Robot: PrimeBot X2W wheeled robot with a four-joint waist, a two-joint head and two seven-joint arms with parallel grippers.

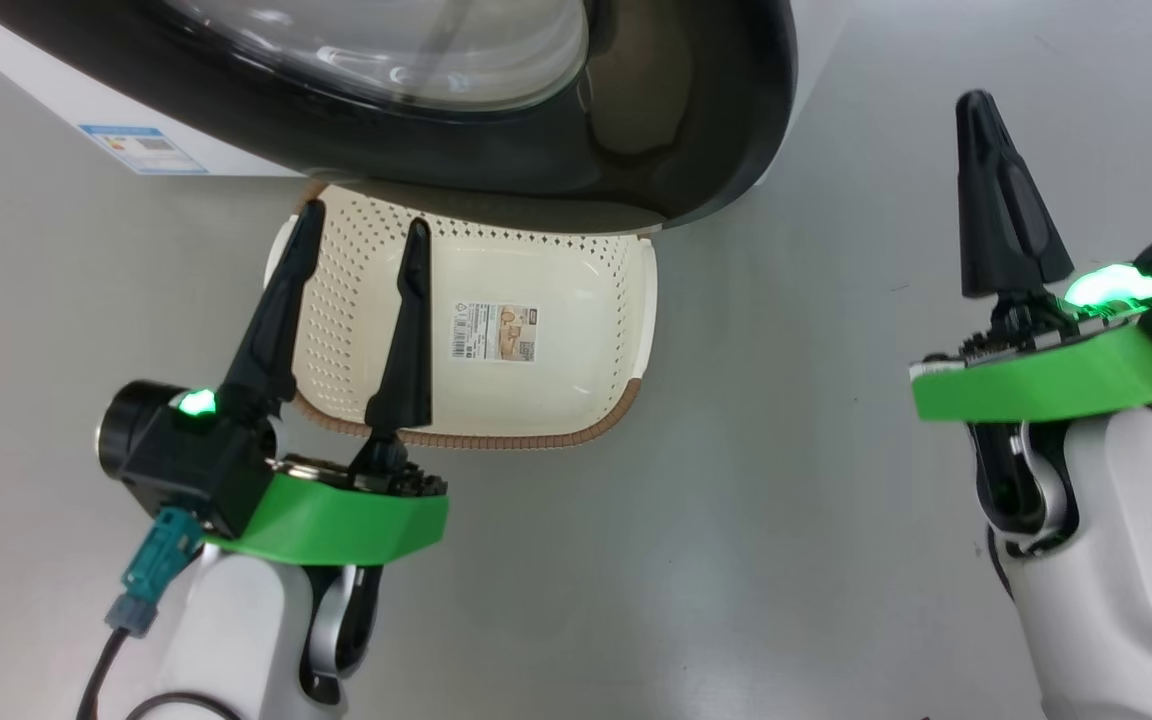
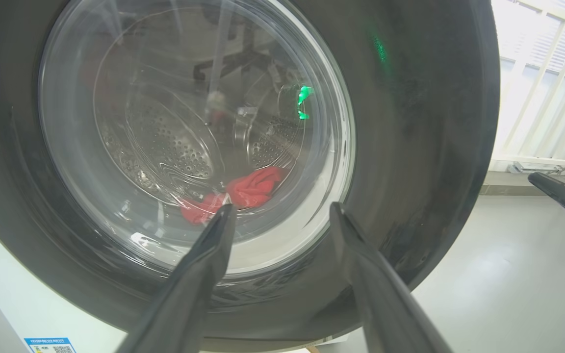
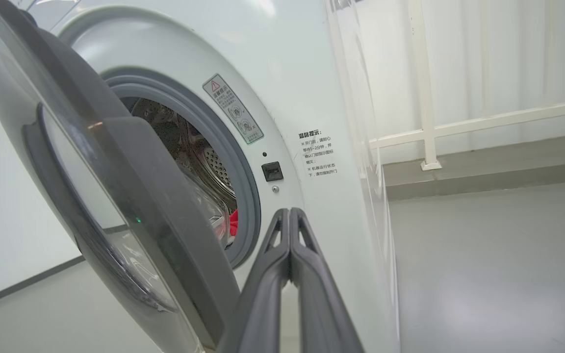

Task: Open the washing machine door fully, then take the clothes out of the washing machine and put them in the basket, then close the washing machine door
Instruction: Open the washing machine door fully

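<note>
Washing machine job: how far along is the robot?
Done: the washing machine door stands partly open. In hand: the right gripper, shut and empty, sits near its edge, likely to swing it wider. Remaining: the red clothes lie in the drum; the basket is empty.

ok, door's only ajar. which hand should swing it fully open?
Probably right: the right hand, shut, points at the gap between the washing machine door and the washing machine, by the door's free edge. The left hand, open, faces the door's outer glass.
</note>
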